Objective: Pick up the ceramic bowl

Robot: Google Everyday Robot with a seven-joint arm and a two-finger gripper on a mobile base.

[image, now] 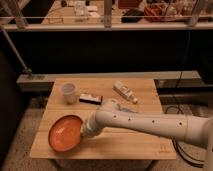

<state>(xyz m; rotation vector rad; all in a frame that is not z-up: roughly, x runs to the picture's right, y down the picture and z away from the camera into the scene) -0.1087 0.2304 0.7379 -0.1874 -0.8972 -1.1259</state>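
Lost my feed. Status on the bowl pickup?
Gripper at ceramic bowl's right rim. Bowl tilted, near table's front-left corner. Plastic cup clear behind.

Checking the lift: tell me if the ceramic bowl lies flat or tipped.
Tipped: the ceramic bowl shows its inside toward the camera, right edge at the gripper, over the table.

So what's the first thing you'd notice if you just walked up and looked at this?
Probably the shiny orange-red ceramic bowl, tipped up at the front left of the wooden table. Next, the big white robot arm reaching in from the right, its gripper at the bowl's right edge. Behind them stands a small clear plastic cup.
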